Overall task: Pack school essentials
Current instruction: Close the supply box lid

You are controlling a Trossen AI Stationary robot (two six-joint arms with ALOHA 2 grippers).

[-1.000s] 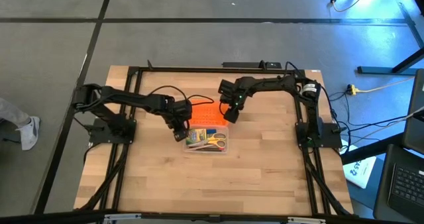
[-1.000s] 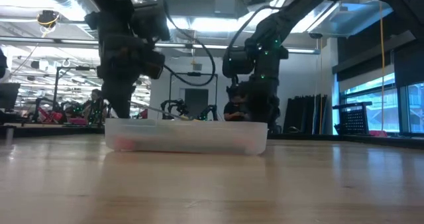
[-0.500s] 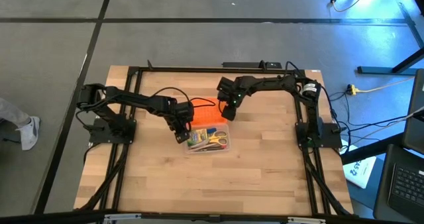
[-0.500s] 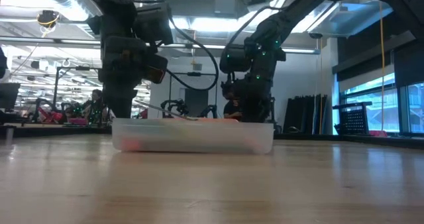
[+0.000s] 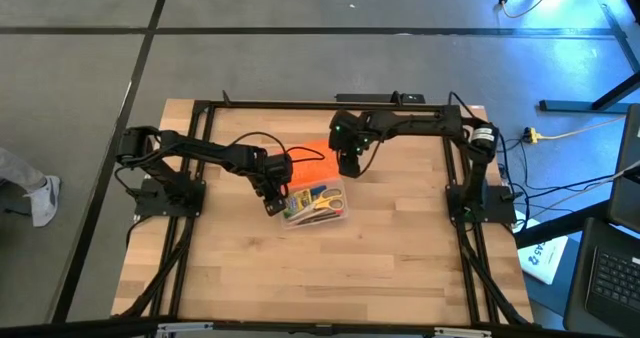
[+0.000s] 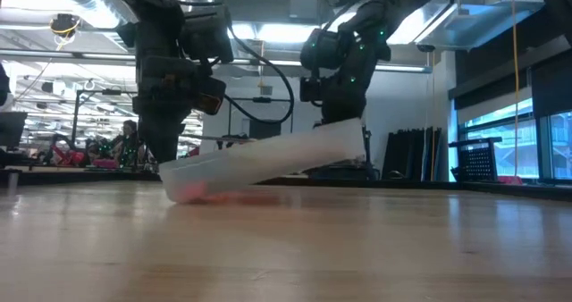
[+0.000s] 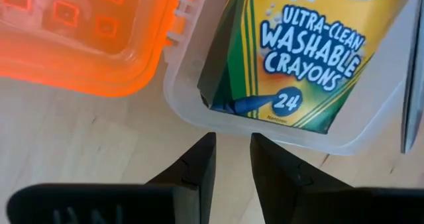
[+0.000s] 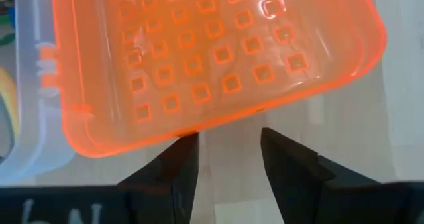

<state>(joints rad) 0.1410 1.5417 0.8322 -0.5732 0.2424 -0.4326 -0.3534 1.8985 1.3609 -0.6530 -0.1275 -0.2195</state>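
1. The right gripper (image 5: 348,166) is held spread at the edge of the orange lid (image 5: 312,162).
2. The left gripper (image 5: 273,206), slightly parted, is set by the clear box (image 6: 268,162), where the crayon box (image 7: 301,55) lies.
3. The box is seen tilted on the wooden table (image 5: 250,268).
4. A lit workshop is seen beyond.

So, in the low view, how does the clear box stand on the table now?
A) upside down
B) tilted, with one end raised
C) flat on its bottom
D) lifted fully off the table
B: in the low view the clear box slopes, its end under the right gripper raised while the other end rests on the table.
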